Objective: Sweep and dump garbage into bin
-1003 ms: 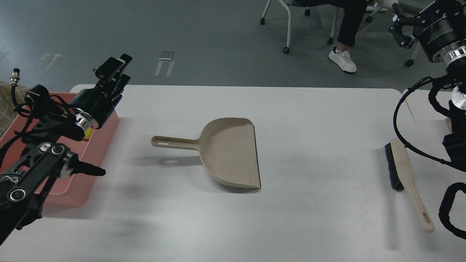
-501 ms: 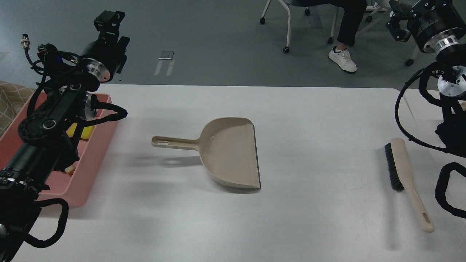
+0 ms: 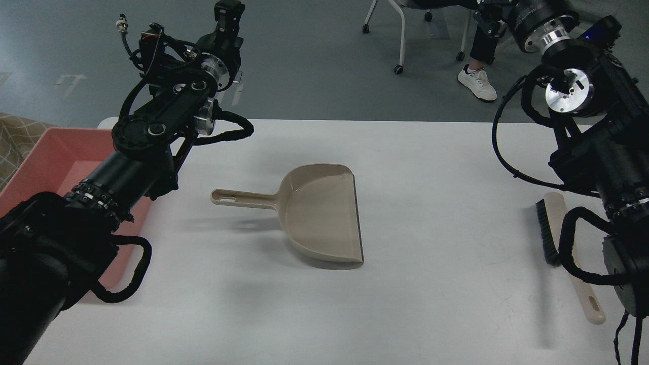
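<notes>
The pink bin stands at the table's left edge, and my left arm covers most of it. The garbage scraps do not show; my arm hides the part of the bin where they were. The beige dustpan lies empty in the middle of the table with its handle pointing left. The beige brush lies at the right, partly behind my right arm. My left gripper is raised high above the table's far left edge and looks dark and small. My right gripper is raised at the top edge and is mostly cut off.
A seated person's leg and white shoe and chair legs are on the floor beyond the white table. A second table edge shows at the far right.
My left arm has swung up and to the right, away from the bin. My right arm has moved up and to the left, and now covers part of the brush. The dustpan and brush have not moved.
</notes>
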`<state>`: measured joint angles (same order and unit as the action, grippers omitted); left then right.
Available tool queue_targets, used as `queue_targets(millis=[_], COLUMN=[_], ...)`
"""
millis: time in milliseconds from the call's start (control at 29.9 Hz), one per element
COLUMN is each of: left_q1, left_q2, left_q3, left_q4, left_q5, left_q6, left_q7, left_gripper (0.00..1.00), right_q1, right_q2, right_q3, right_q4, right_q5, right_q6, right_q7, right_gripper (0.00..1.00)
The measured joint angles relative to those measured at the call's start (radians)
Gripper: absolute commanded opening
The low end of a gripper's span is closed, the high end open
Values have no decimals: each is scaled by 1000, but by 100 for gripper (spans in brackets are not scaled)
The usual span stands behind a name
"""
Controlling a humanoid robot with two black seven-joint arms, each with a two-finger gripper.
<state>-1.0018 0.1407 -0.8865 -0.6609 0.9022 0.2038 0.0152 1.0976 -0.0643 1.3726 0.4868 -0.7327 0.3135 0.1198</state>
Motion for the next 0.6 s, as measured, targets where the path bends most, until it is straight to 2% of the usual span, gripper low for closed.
queue_targets(millis=[100, 201, 267, 401, 602], left_q1=[-4, -4, -4, -9, -19], left_q2=[-49, -89, -99, -103, -106], left_q3=[-2, -3, -4, -9, -9], left_q4=[7, 34, 61, 100, 105], left_q5=[-77, -141, -161, -179, -242], left_q6=[2, -8, -43, -138, -171], left_q7=[-137, -233, -254, -262, -259], left_gripper=[72, 72, 72, 76, 81], right_q1=[7, 7, 1, -3, -6], right_q2=[5, 1, -1, -5, -6], right_q3=[0, 1, 3, 5, 5], right_q4=[3, 3, 3, 5, 12], right_q5=[0, 1, 1, 2, 2], right_q6=[-8, -10, -10, -10, -9], right_q7=[0, 0, 0, 0, 0], right_gripper=[100, 100, 100, 100, 100])
